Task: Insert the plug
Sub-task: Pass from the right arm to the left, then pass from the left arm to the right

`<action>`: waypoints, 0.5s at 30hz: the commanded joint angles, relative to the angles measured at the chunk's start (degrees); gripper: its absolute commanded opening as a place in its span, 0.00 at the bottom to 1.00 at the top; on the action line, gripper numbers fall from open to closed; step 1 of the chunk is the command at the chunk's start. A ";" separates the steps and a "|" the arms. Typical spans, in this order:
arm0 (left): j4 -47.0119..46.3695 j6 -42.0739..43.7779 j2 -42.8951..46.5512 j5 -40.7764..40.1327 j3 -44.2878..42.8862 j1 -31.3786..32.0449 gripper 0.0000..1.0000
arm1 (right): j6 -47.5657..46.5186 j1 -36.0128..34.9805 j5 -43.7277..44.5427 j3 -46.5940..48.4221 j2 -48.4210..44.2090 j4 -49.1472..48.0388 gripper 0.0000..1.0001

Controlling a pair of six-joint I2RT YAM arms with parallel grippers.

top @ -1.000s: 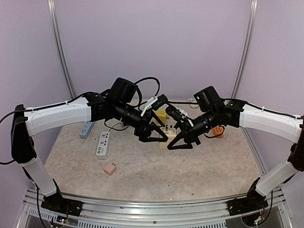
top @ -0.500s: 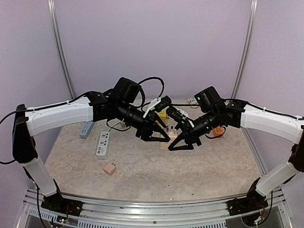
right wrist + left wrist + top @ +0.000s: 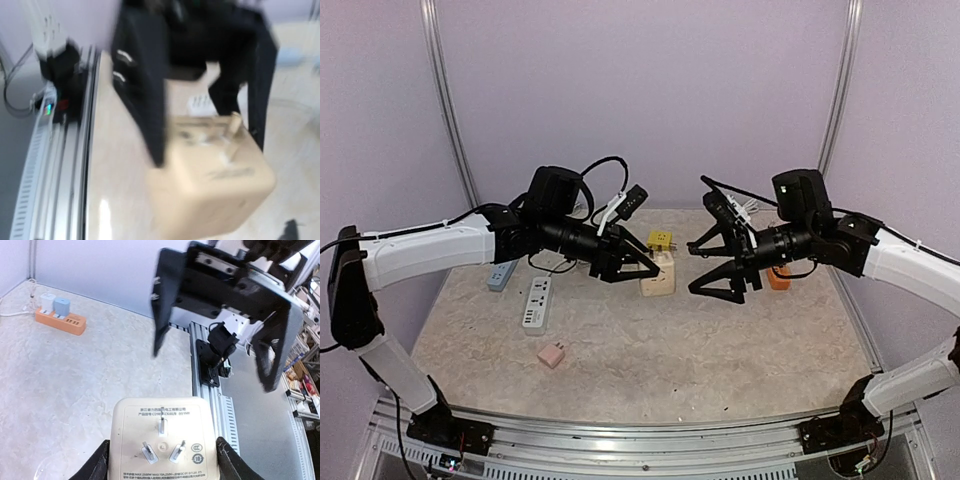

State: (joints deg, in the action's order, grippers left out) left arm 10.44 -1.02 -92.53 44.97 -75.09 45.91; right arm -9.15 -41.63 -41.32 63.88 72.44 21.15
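Observation:
The plug is a cream cube with three metal prongs. My left gripper is shut on it, above the middle of the table. In the left wrist view the plug fills the bottom, prongs toward the camera, with my fingers pressed on both its sides. My right gripper faces it from the right, open and apart from it, and shows again as the right gripper in the left wrist view. The right wrist view is blurred; there the plug sits between the left gripper's black fingers.
A white power strip and a grey-blue strip lie at the left, a pink plug nearer the front. A yellow cube stands behind the plug. An orange strip lies at the right, carrying two small plugs.
My left gripper closed on the plug while the right still held it. The right gripper then opened and drew back to the right; the left arm shifted slightly left with the plug.

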 commanded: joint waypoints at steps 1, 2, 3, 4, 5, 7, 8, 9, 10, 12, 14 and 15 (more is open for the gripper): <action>-18.35 -11.02 4.63 -1.70 5.90 -2.63 0.00 | 4.55 1.42 -1.15 -4.99 -5.82 -12.80 1.00; -23.02 -13.21 5.30 -2.54 7.89 -2.92 0.00 | 5.88 1.61 -1.24 -6.28 -6.82 -15.96 1.00; -27.34 -15.19 6.22 -3.24 9.75 -3.07 0.00 | 8.15 1.70 -1.21 -7.96 -7.71 -19.50 1.00; -32.01 -17.46 6.66 -4.37 11.57 -3.06 0.00 | 10.74 1.76 -1.15 -9.75 -8.48 -23.81 1.00; -36.51 -19.35 7.09 -5.15 13.16 -3.02 0.00 | 13.26 1.78 -1.09 -11.55 -9.18 -28.05 1.00; -46.80 -23.12 7.23 -7.17 16.17 -2.58 0.00 | 17.59 1.81 -0.50 -14.89 -9.86 -36.30 1.00; -50.48 -24.31 6.93 -7.74 17.50 -2.20 0.00 | 19.44 1.88 -0.15 -16.42 -9.94 -39.96 1.00; -53.38 -25.01 6.29 -8.35 18.20 -1.70 0.00 | 21.35 1.85 0.31 -17.71 -9.95 -43.58 1.00; -56.23 -25.04 5.89 -8.76 18.73 -1.04 0.00 | 23.15 1.96 0.96 -18.80 -9.70 -46.84 1.00; -63.30 -23.41 4.73 -9.72 20.50 0.59 0.00 | 26.27 2.00 2.06 -20.62 -9.17 -52.98 1.00; -71.70 -22.75 3.40 -11.08 22.29 1.85 0.00 | 28.29 2.01 3.13 -21.67 -8.47 -56.59 1.00; -75.74 -23.06 2.50 -11.58 22.86 2.21 0.00 | 29.13 2.07 3.32 -22.09 -8.09 -58.25 1.00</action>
State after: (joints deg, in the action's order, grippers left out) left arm -41.95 -22.68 -87.77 36.51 -54.70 45.87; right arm 12.38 -40.07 -40.32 43.62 63.37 -22.39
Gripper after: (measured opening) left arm 0.562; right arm 0.997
